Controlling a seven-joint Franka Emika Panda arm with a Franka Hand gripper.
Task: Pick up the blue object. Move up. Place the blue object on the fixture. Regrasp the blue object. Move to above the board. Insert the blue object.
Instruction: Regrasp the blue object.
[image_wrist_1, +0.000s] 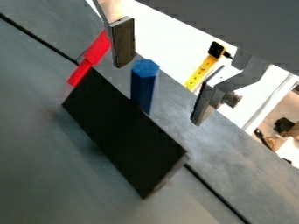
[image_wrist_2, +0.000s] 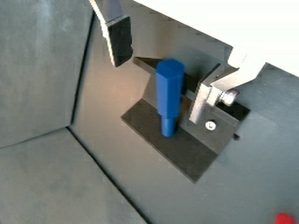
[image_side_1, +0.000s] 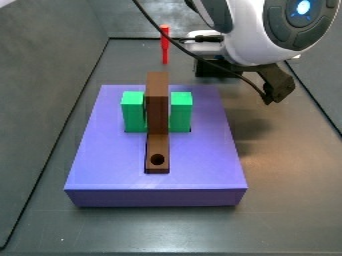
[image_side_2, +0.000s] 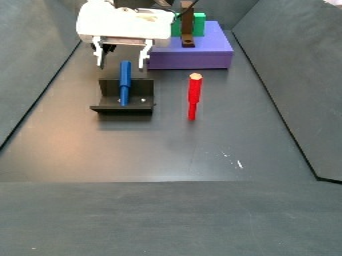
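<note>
on the fixture (image_side_2: 123, 106) the blue object (image_side_2: 124, 82) stands upright between the gripper (image_side_2: 119, 52) jaws, released.

red stick (image_side_2: 194, 95), purple slab (image_side_1: 160, 150)

Both of my wrist views ride on the arm and look past the gripper (image_wrist_1: 162, 77) (image_wrist_2: 167, 70), close in on the blue object (image_wrist_1: 143, 84) (image_wrist_2: 170, 96) and the fixture (image_wrist_1: 122, 140) (image_wrist_2: 176, 140). One side view sits high and near the board (image_side_1: 158, 128), which fills mid-frame and runs away from the lens. My other side view looks down the floor from far off; the board (image_side_2: 190, 38) sits at top centre there, the fixture (image_side_2: 123, 105) left of centre.
</note>
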